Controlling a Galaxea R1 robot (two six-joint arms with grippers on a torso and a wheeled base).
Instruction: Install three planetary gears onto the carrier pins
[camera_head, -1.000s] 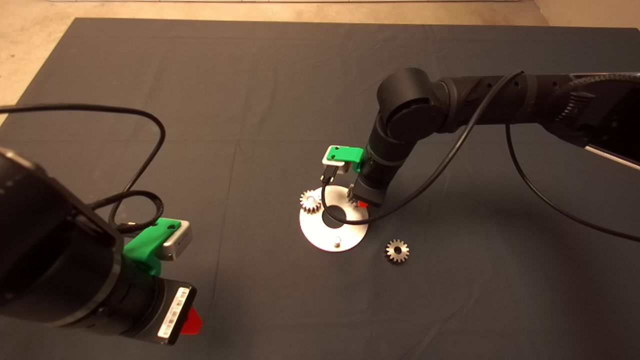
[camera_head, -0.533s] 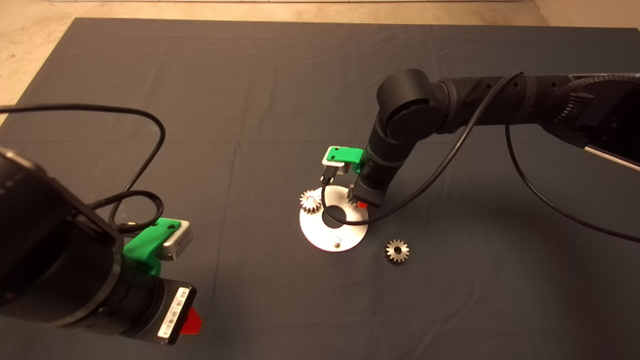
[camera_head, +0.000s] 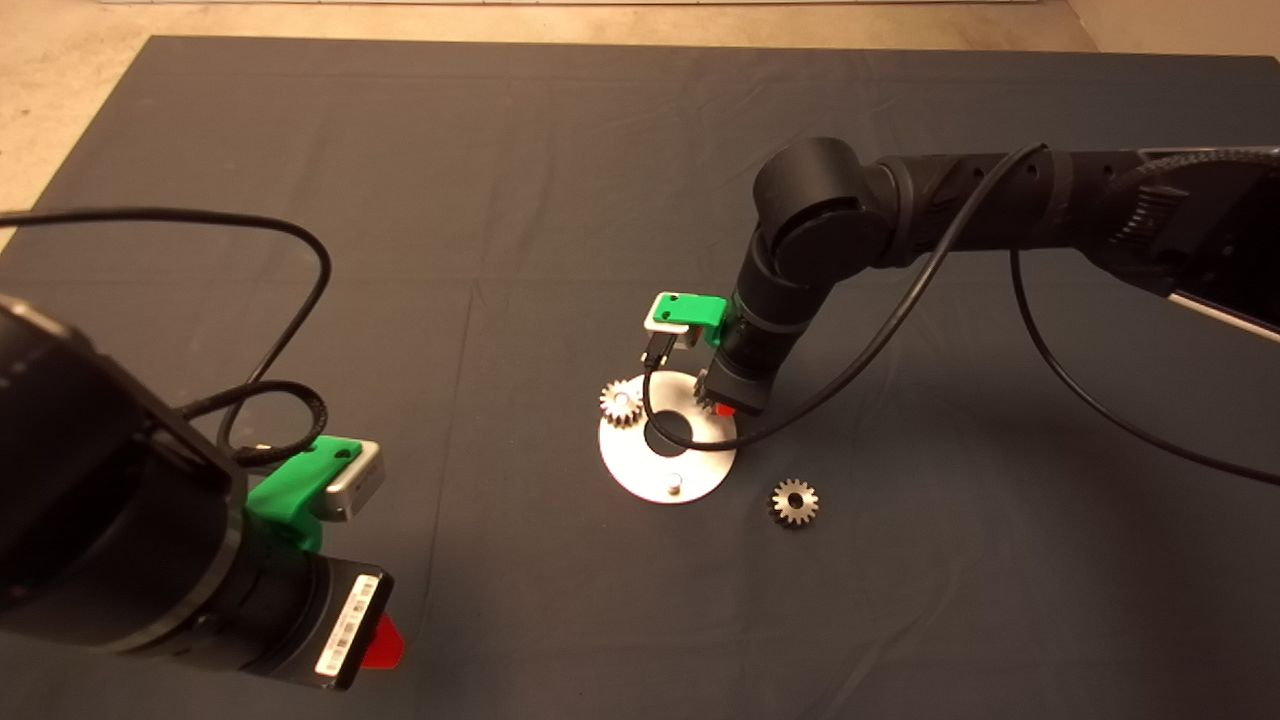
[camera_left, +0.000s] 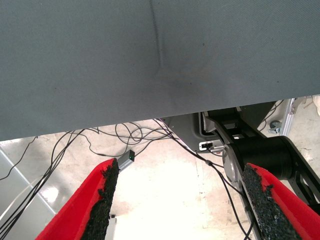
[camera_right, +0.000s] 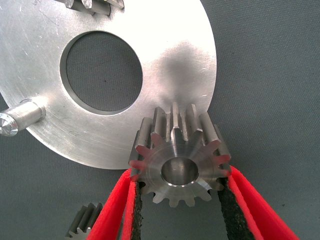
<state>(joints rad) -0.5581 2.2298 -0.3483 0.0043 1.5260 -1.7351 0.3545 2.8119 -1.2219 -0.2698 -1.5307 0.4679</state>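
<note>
While over the disc (camera_right: 165, 60) rim, right hand (camera_right: 180, 200) clamping gear (camera_right: 179, 162).

Three planetary gears show: one (camera_head: 621, 402) seated at the white disc's (camera_head: 700, 470) left rim, one (camera_right: 179, 167) clamped between the right pincer's (camera_right: 179, 205) two red fingers at the disc's far right edge, one (camera_head: 794, 502) loose on the dark mat (camera_head: 500, 200) beside the disc. One bare carrier pin (camera_head: 675, 487) stands visible. Two pincers: the right, and the left (camera_left: 177, 205) with fingers spread.

Third carrier pin (camera_right: 179, 172) hidden beneath the gear (camera_right: 178, 159) in right end effector (camera_right: 180, 200).
</note>
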